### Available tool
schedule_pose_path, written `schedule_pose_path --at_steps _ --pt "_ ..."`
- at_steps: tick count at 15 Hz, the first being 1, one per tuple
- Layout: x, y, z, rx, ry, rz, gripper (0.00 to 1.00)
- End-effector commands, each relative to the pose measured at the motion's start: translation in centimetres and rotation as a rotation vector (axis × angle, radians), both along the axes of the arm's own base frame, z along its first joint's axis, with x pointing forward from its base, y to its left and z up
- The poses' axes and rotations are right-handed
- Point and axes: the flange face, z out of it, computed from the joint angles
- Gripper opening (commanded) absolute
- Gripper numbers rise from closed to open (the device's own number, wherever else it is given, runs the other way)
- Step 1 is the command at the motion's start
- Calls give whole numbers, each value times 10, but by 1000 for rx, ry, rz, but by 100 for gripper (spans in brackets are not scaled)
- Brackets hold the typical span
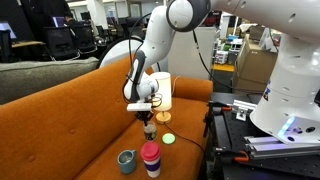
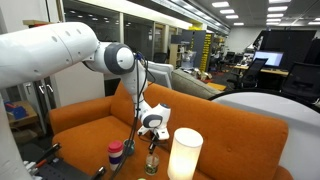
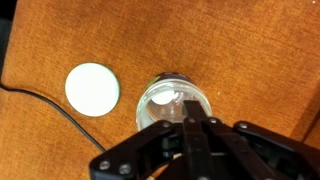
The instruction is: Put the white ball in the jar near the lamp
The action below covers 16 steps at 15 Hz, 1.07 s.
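In an exterior view the gripper (image 1: 149, 119) hangs directly above the jar (image 1: 150, 131), which stands on the orange sofa (image 1: 80, 120) just in front of the lamp (image 1: 163, 92). A teal mug (image 1: 127, 160) and a pinkish-red and white cup stand nearer the camera, and print on a cardboard box (image 1: 258, 66) behind is too small to read. In an exterior view the glowing lamp (image 2: 184, 155) stands just beside the jar (image 2: 152, 164), with the gripper (image 2: 152, 141) over it. In the wrist view the fingers (image 3: 189, 135) are pressed close together over the jar (image 3: 200, 98), with nothing seen between them. A pale round form inside appears to be the white ball (image 3: 166, 98). A white disc (image 3: 92, 88) lies near the jar, apart from it.
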Motion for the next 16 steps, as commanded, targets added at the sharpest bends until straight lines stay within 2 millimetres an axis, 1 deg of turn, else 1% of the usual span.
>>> schedule_pose_path --at_steps 1,4,6,8,9,10,12,13,14,16 --pt "-13 -2 12 9 -24 -11 0" --pt "-26 0 19 -8 -38 17 0" --pt "-34 4 28 -25 -59 35 0" --pt "-43 12 41 -29 -87 37 0" --pt "-49 18 47 -14 -80 36 26" --pt "-35 12 29 -35 -60 31 2" --pt "-42 20 39 -25 -58 34 15" --pt "-43 20 42 -26 -58 34 23" --pt "-44 20 43 -26 -59 33 26" --pt "-45 19 42 -27 -58 32 26"
